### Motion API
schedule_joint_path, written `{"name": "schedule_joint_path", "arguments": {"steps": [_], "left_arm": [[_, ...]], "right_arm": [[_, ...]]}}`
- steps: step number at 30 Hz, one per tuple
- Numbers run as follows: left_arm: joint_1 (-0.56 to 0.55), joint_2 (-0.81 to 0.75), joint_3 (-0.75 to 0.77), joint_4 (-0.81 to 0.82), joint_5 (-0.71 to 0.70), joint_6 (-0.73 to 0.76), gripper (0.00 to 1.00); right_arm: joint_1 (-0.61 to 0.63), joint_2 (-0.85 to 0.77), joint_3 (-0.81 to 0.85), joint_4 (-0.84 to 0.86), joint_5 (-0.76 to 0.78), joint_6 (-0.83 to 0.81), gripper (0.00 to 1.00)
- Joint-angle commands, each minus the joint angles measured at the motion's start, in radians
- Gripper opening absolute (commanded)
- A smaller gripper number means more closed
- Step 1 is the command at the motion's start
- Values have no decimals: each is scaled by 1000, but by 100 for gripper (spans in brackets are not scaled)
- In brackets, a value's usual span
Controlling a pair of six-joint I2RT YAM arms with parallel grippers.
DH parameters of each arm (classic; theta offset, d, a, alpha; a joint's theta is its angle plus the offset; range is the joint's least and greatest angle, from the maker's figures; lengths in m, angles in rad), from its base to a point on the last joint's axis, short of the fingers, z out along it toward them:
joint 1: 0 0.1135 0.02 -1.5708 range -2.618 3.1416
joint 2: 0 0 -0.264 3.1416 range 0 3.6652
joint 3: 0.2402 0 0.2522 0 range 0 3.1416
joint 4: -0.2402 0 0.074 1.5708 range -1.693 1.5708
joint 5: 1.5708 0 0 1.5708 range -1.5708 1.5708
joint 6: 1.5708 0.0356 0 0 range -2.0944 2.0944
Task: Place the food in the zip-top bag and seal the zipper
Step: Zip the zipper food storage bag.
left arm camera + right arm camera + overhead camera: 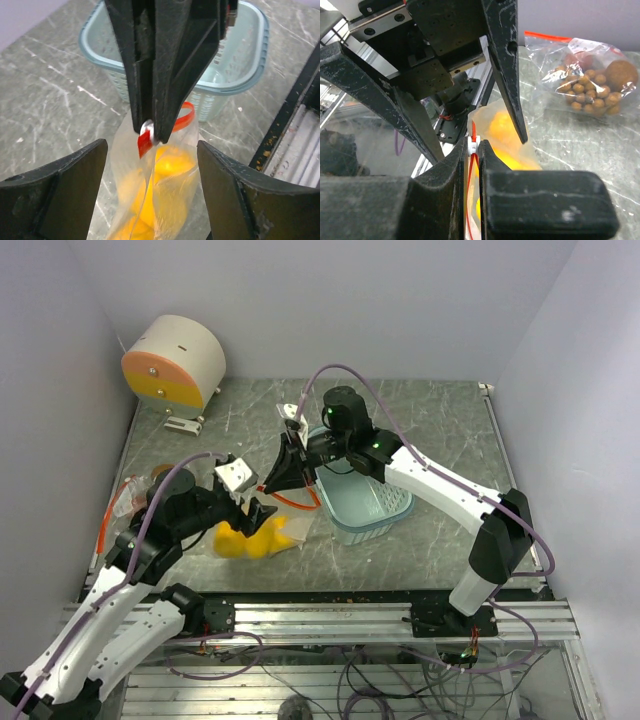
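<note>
The right gripper (474,146) is clamped on the red zipper (182,114) at the top corner of a clear bag (186,145). It holds the mouth up off the table, likely so the strip stays taut and reachable. The left gripper (151,147) is spread wide, one finger on each side of the bag just below that pinch and gripping nothing. It looks placed to close on the zipper and press it shut.

The yellow fruits (172,162) are already inside this bag, which sits at about 7 o'clock on the table in the top view. I can make out at least two, but the plastic blurs the exact count. One blue basket (250,55) stands at 2 o'clock from the bag.

There are two bags. The second bag (550,50) lies at 9 o'clock and holds one longan bunch (582,90) and a round brownish fruit (621,74). One white-and-orange drum (180,360) sits at 11 o'clock.
</note>
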Motion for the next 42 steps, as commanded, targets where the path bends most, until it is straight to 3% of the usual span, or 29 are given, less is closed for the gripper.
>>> {"name": "schedule_joint_path", "arguments": {"steps": [1,2,3,4,5,11,30,42], "left_arm": [[3,38,42,46,159,72,80],[4,51,47,42,172,83,69],[4,65,52,36,190,93,48],[4,83,64,18,204,106,17],[4,99,78,2,213,110,8],[4,151,118,-78,278,110,7],[3,24,192,-144,-8,86,7],[3,-109,267,-213,-399,116,7]], "right_arm": [[-4,-2,34,-75,-48,-64,0],[-3,-3,35,-82,-48,-70,0],[-4,-4,33,-84,-45,-74,0],[-3,-6,31,-86,-42,-78,0],[-4,-8,33,-92,-36,-85,0],[-11,5,56,-137,12,-111,0],[-86,81,48,-249,87,-226,0],[-132,107,21,-251,98,-233,0]]}}
